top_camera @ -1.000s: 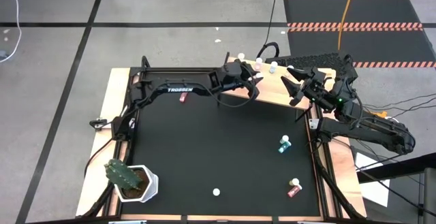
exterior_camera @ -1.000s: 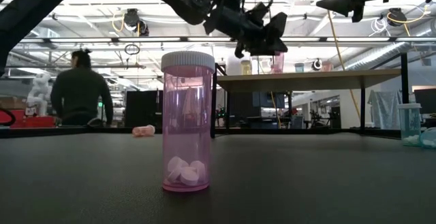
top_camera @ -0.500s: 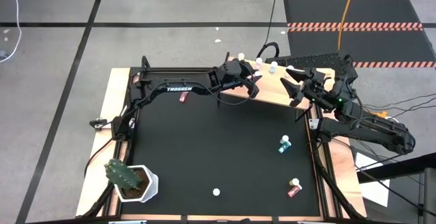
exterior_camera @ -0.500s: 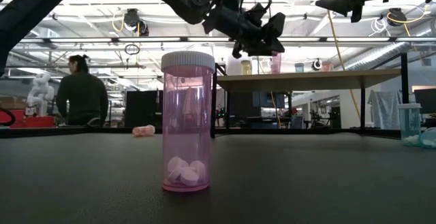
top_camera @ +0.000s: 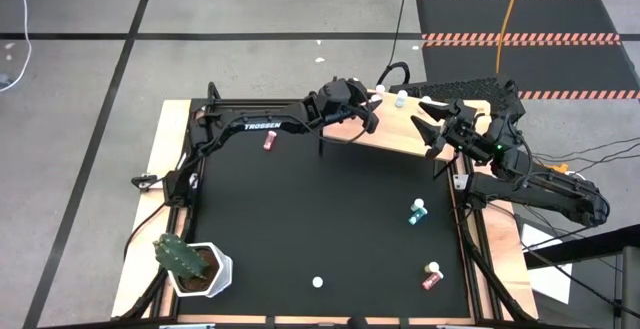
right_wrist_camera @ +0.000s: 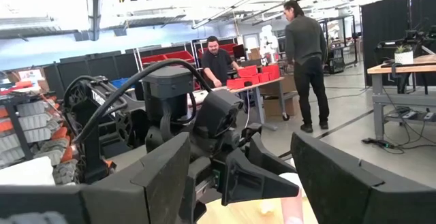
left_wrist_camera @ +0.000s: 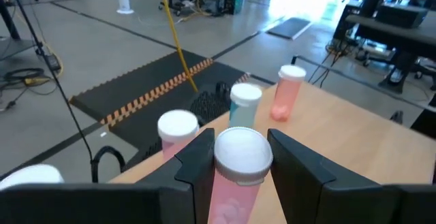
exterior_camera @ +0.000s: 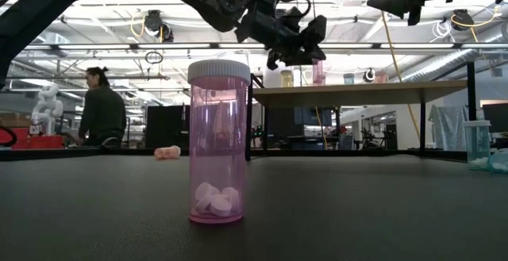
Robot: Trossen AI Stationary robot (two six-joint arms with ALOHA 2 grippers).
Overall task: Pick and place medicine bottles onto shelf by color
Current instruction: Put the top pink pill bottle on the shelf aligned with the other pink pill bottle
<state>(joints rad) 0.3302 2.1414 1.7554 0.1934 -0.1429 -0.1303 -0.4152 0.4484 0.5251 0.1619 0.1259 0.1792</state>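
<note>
Left pincer [left_wrist_camera: 235,166] shifted back over shelf [top_camera: 420,134], pinching pink bottle [left_wrist_camera: 235,176] upright, cap up, right pincer [top_camera: 432,124] spread.

"TROSSEN" in white lettering on left arm [top_camera: 262,126] upper link

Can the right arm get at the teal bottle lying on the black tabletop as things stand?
Probably yes. The right claw is open and empty over the shelf's right end, and the teal bottle lies on its side of the table with another teal bottle standing right beside it.
</note>
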